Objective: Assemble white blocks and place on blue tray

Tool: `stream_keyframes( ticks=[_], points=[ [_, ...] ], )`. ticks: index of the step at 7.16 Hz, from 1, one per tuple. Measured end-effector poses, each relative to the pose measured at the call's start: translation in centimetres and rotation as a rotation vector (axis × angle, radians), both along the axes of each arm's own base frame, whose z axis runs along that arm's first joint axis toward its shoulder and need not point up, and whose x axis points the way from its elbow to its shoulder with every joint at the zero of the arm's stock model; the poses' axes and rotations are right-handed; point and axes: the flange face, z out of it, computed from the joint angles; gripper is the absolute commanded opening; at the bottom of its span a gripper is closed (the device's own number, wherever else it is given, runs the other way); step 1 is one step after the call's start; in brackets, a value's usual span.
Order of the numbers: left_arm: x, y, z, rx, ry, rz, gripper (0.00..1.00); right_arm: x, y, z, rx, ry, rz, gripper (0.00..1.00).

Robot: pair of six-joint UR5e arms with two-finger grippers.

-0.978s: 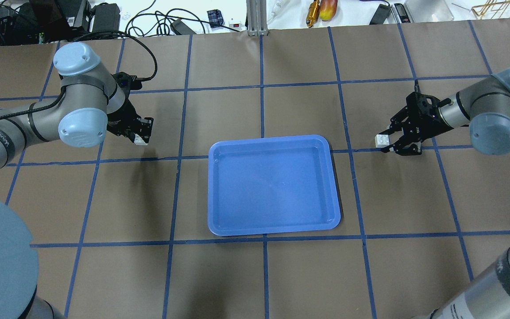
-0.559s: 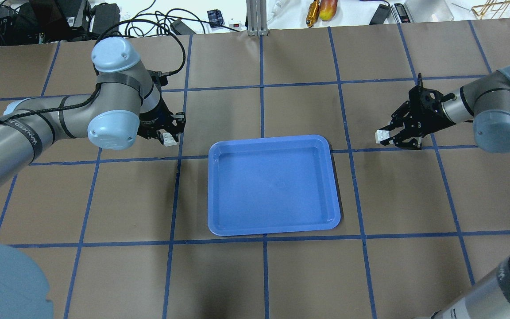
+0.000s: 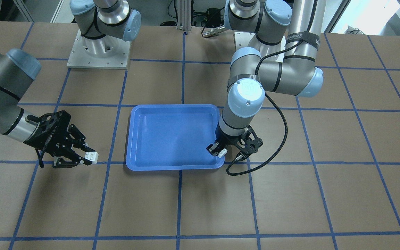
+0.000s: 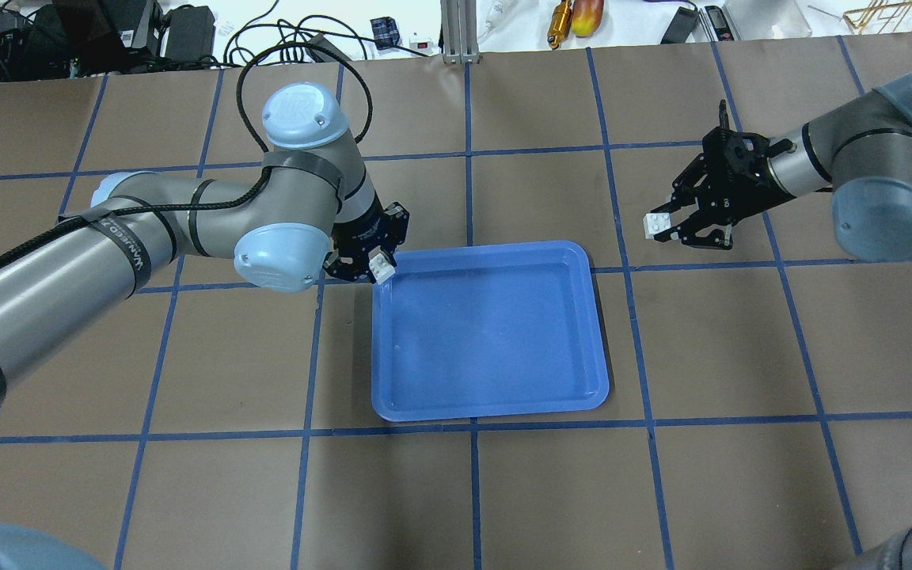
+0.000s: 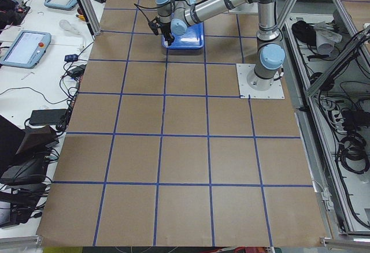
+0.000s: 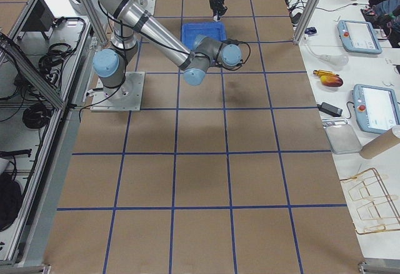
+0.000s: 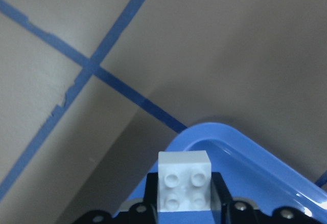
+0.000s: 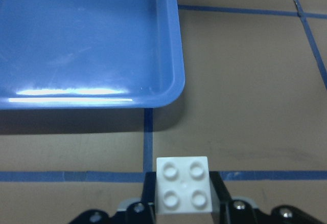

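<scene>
The blue tray (image 4: 495, 332) lies mid-table; it also shows in the front view (image 3: 172, 139). My left gripper (image 4: 377, 265) is shut on a small white studded block (image 4: 382, 267) and holds it over the tray's far-left corner; the left wrist view shows that block (image 7: 184, 180) between the fingers above the tray rim (image 7: 245, 142). My right gripper (image 4: 662, 226) is shut on a second white block (image 4: 653, 225), held above the table to the right of the tray; the right wrist view shows this block (image 8: 183, 183) with the tray corner (image 8: 168, 81) ahead. In the front view the blocks are at the tray corner (image 3: 222, 152) and at the left (image 3: 91, 156).
The table is brown paper with a blue tape grid (image 4: 472, 150). Cables, tools and boxes (image 4: 575, 20) lie beyond the far edge. The left arm's black cable (image 3: 276, 146) loops beside the tray. The arm bases (image 3: 99, 48) stand at the robot side.
My left arm has swung right with its white block, from the left side of the table to the tray's far-left corner. My right gripper has lifted and moved slightly left and farther away with its block.
</scene>
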Motion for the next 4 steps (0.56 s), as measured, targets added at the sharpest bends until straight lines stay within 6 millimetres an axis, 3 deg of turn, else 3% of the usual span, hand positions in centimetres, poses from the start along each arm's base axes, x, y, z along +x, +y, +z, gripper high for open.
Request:
stream_keyframes(
  ticks=[2,4],
  points=[
    [-2.8,1.2,-0.8,0.069,0.068,0.3,0.0,4.9,0.8,0.5,0.018,0.039,0.08,0.15],
    [-4.5,2.0,-1.2,0.147,0.124,0.515,0.0,11.5,1.9,0.5,0.052,0.072,0.144,0.08]
  ],
)
